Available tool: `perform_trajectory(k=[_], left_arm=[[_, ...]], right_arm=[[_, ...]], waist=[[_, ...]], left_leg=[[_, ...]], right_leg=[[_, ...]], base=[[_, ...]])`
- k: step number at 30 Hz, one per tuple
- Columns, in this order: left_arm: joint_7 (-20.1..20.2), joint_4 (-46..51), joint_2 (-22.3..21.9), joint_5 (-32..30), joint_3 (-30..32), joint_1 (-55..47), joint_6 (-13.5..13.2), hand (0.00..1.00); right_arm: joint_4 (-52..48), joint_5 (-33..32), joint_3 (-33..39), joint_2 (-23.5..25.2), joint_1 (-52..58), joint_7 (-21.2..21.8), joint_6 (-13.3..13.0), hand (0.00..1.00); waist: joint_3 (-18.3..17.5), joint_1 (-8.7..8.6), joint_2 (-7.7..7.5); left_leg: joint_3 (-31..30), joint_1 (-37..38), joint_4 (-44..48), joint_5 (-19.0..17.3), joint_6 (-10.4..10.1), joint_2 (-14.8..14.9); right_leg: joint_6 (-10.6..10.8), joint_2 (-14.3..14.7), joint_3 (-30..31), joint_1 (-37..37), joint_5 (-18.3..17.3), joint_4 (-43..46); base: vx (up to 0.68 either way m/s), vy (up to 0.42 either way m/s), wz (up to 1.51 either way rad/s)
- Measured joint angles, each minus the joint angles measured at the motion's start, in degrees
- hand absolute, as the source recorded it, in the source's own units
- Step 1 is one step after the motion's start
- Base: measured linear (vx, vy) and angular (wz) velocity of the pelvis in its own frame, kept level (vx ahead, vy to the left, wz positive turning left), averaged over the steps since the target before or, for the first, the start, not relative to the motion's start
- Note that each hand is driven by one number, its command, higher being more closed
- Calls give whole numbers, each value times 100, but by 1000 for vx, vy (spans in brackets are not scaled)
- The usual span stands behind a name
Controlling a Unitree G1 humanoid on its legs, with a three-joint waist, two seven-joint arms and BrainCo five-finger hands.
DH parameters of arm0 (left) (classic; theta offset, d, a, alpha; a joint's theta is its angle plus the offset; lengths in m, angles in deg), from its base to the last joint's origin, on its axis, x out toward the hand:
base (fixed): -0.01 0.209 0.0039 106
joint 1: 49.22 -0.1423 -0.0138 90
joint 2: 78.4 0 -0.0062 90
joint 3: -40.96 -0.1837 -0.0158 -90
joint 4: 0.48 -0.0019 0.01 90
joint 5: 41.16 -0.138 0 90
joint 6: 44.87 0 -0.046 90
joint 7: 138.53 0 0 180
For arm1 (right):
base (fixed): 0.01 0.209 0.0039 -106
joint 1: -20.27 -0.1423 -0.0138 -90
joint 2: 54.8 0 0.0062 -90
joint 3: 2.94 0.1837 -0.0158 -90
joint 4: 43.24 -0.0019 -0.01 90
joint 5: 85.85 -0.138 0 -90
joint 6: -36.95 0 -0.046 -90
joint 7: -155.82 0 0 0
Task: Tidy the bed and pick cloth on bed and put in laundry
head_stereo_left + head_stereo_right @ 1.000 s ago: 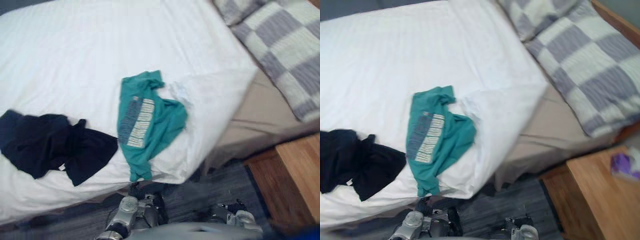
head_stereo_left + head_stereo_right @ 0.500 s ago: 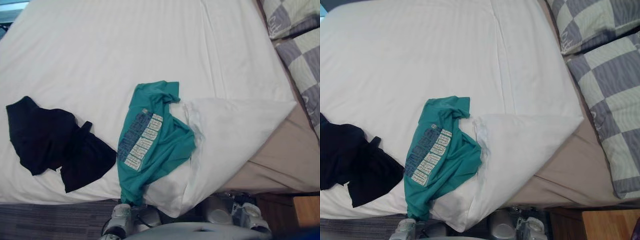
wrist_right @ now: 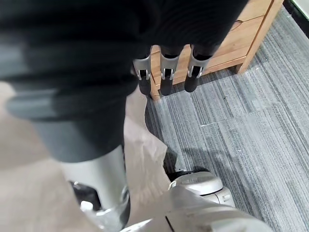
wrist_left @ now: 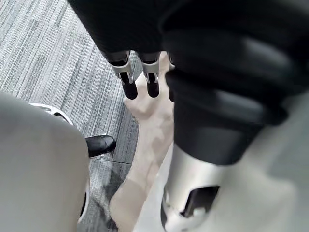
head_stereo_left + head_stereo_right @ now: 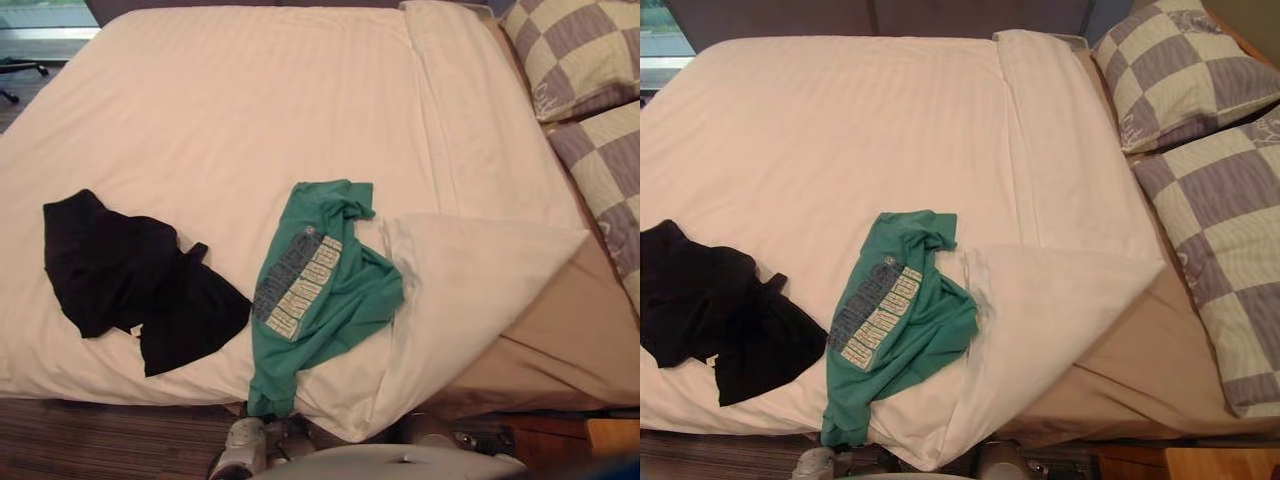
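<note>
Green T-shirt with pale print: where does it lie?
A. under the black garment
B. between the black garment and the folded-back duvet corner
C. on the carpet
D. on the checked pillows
B: the green T-shirt lies on the white duvet, the crumpled black garment to its left, the folded-back duvet corner to its right.

The black cloth (image 5: 710,300) runs off the left edge in the right eye view, and the checked pillows (image 5: 580,50) are cut by the right edge. In the wrist views, dark ribbed covers hide the palms of the left hand (image 4: 126,77) and right hand (image 3: 166,75).
</note>
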Motion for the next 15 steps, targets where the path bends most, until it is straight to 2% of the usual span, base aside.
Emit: perform_trajectory(k=[3, 5, 6, 7, 8, 9, 10, 12, 15], left_arm=[[-7, 0, -9, -1, 1, 56, 1, 0], [-19, -3, -1, 5, 3, 175, 5, 0], [-41, 1, 21, 14, 4, 241, 5, 0], [-62, 1, 71, 14, -1, 273, 5, 0], [-64, 2, 98, 17, -5, 282, 5, 0], [-65, 12, 149, 43, -9, 310, 5, 0], [-66, 11, 193, 45, -27, 327, 7, 0], [-67, 9, 282, 46, -65, 325, 31, 0], [-61, 9, 368, 45, -150, 303, 36, 0]], right_arm=[[-91, 21, -36, -10, -43, -14, 12, 0], [-130, 61, -125, -52, -153, -14, 17, 0], [-208, 64, -140, -47, -212, -13, 28, 0], [-204, 87, -192, -47, -345, -14, 31, 0], [-206, 116, -206, -46, -390, -11, 30, 0], [-200, 138, -209, -36, -404, -21, 15, 0], [-187, 138, -200, -28, -405, -48, 4, 0], [-173, 165, -263, -71, -438, -39, -31, 0], [43, 166, -275, -104, -586, -35, -36, 0]], waist=[[26, 21, -3], [173, 50, -30], [257, 105, -70], [341, 121, -114], [379, 96, -142], [427, 62, -210], [466, 61, -233], [537, 68, -196], [572, 50, -233]], left_leg=[[240, 11, 14, -29, -44, -21], [531, 5, 121, -82, -118, -44], [759, -52, 226, -116, -133, -50], [931, -131, 342, -148, -78, -53], [1011, -184, 400, -159, -59, -53], [1089, -214, 490, -177, -37, -62], [1087, -194, 546, -195, -57, -44], [1033, -194, 638, -238, -116, 63], [875, -227, 637, -268, -156, 109]], right_leg=[[4, 9, 166, -114, 3, 73], [5, 2, 290, -366, 3, 363], [10, -42, 180, -572, 6, 525], [-118, -180, -166, -703, -126, 629], [-169, -321, -390, -783, -263, 769], [-213, -636, -913, -881, -329, 1051], [-213, -677, -1020, -878, -325, 1141], [-235, -504, -958, -831, -343, 1197], [-199, -424, -934, -831, -409, 1190]], base=[[42, 34, -27], [-42, 23, -59], [-111, -15, -72], [-120, -29, -57], [-113, -57, -33], [-66, -72, -12], [-50, -144, -8], [-39, -155, -7], [-45, -96, -1]])
